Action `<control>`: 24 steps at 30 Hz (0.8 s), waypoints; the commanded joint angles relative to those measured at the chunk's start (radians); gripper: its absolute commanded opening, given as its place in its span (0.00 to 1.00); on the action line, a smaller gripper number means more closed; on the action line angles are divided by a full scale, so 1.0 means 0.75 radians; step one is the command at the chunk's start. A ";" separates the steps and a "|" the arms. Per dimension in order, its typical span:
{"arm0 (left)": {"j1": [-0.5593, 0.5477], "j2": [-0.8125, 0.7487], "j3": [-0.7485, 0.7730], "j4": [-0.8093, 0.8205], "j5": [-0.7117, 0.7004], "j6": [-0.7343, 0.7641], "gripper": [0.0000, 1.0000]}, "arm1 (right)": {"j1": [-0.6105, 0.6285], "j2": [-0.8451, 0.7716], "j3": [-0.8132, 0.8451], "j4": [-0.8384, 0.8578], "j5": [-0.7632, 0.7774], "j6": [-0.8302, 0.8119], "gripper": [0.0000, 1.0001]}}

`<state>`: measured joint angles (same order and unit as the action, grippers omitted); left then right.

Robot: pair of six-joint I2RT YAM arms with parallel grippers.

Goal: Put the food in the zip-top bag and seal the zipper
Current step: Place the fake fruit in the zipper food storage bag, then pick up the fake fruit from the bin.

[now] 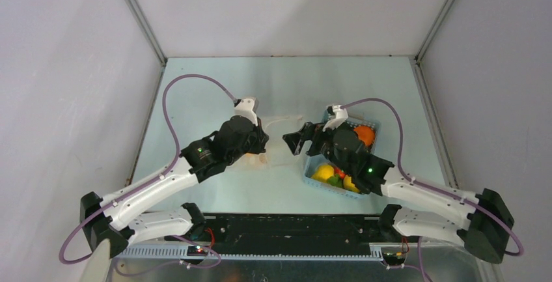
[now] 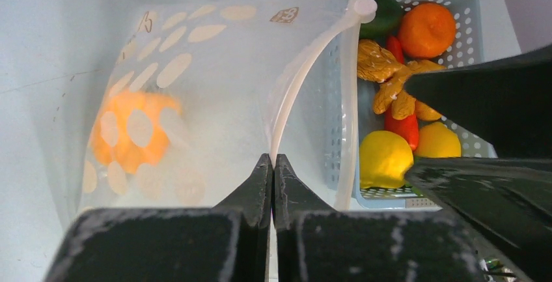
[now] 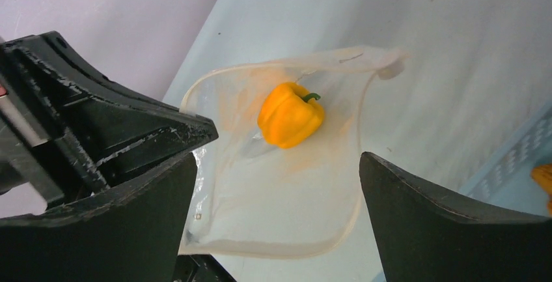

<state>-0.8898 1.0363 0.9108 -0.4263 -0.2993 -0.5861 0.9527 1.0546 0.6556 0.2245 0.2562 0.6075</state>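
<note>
**Left fingers clamped on the bag rim, right fingers spread**

Closest to the left wrist lens, I see the left gripper (image 2: 273, 165) with both fingers clenched tip to tip. The zipper (image 2: 294, 93) runs as a thin white strip straight into the seam between them, so this gripper is grasping the bag by its rim. The small white slider (image 2: 363, 8) sits at the far end of the strip.

1. Bag. The zip-top bag (image 2: 215, 86) is near the middle of the desk (image 1: 273, 80), well apart from its left edge. Its rim is lifted, and in the right wrist view the mouth gapes as a wide loop.
2. Contents. One yellow pepper (image 3: 291, 114) with a green stem lies inside the bag, against the dotted lower wall.
3. Right side. The right gripper (image 3: 278, 165) is just outside the bag mouth. Its fingers are spread wide and grip nothing.
4. Basket. The light blue basket (image 2: 342, 132) stands just beside the bag, on the side toward the right edge of the desk. It holds an orange fruit (image 2: 426, 29), two lemons (image 2: 385, 158), a red pepper (image 2: 403, 127), tan pieces (image 2: 379, 60) and a dark green piece (image 2: 385, 18).
</note>
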 commanded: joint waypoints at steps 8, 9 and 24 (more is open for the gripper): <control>0.003 -0.006 0.042 0.045 -0.203 0.008 0.00 | -0.147 -0.379 0.005 -0.649 0.150 0.045 0.99; 0.003 -0.005 0.044 0.045 -0.208 0.012 0.00 | -0.179 -0.408 0.005 -0.735 0.151 0.056 0.99; 0.012 0.050 0.067 0.030 -0.193 0.054 0.00 | -0.314 -0.153 0.045 -0.984 -0.311 -0.151 0.87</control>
<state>-0.8867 1.0637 0.9108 -0.4267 -0.4339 -0.5686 0.7273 0.8532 0.6544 -0.5018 0.1032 0.5568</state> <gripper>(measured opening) 0.007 0.894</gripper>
